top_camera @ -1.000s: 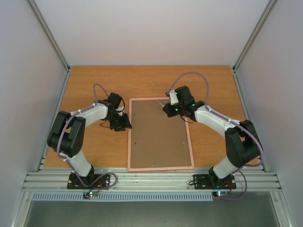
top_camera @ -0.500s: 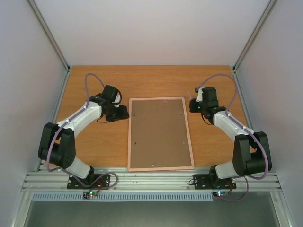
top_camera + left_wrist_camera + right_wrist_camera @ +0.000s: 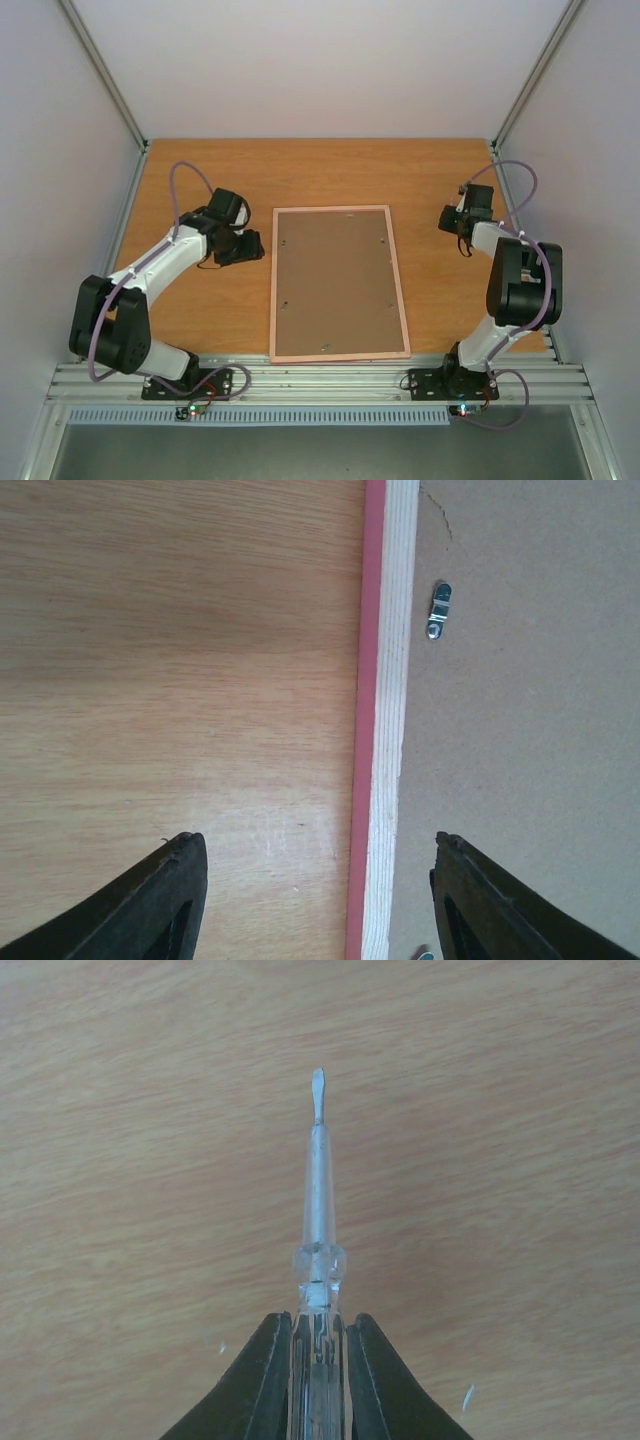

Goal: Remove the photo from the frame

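We see the frame (image 3: 338, 283) face down at the centre of the desk (image 3: 200, 160), its back up to expose the clips (image 3: 438, 610); the photo lies hidden beneath. The left fingers (image 3: 160, 900), released, straddle its left rim. The right fingers (image 3: 265, 1380) grasp a screwdriver (image 3: 318, 1190) near the desk's right edge.

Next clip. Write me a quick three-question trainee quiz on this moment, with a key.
1. True or false: the thin pink rectangular picture frame lies face down, brown back up.
2. What does the right gripper hold? A) a clear-handled flat-tip screwdriver B) a pencil C) nothing
3. Short answer: over which edge of the frame does the open left gripper sit?
Key: 1 true; 2 A; 3 the left long edge.
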Tool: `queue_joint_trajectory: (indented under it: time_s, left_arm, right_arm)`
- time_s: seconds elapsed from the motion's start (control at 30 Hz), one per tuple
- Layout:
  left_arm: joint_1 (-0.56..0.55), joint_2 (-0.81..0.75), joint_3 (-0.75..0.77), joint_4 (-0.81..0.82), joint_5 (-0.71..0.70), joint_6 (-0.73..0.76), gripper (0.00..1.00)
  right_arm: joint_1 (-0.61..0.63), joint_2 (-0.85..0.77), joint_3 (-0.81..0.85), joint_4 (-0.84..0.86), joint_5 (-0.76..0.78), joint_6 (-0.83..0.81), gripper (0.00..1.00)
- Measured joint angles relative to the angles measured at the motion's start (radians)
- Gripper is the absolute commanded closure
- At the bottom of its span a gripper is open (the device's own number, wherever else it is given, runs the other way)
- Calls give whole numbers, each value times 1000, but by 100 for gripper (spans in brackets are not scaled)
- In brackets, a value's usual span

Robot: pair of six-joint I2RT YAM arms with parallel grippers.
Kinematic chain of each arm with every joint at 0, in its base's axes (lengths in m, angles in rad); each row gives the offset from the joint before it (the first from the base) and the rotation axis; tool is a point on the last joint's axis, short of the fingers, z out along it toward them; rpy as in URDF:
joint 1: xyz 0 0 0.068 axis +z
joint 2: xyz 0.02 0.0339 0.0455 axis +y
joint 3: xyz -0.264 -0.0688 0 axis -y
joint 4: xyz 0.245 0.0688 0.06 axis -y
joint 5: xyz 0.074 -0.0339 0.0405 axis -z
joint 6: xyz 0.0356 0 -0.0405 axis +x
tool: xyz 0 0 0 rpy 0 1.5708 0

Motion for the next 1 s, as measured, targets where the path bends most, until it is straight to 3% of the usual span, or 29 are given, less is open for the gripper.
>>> queue_joint_trajectory:
  time_s: [0.27,0.67,1.0]
  left_arm:
    - [5,-16,-21,-1,-2,-2,39]
    - [6,-30,-35,4,0,-4,38]
    - [6,-42,-51,5,23,-5,37]
  right_arm:
    - [-24,67,64,-45,-14,-1,84]
    - [-27,91,71,-102,-19,-26,55]
    - [-24,26,75,-199,-45,-1,46]
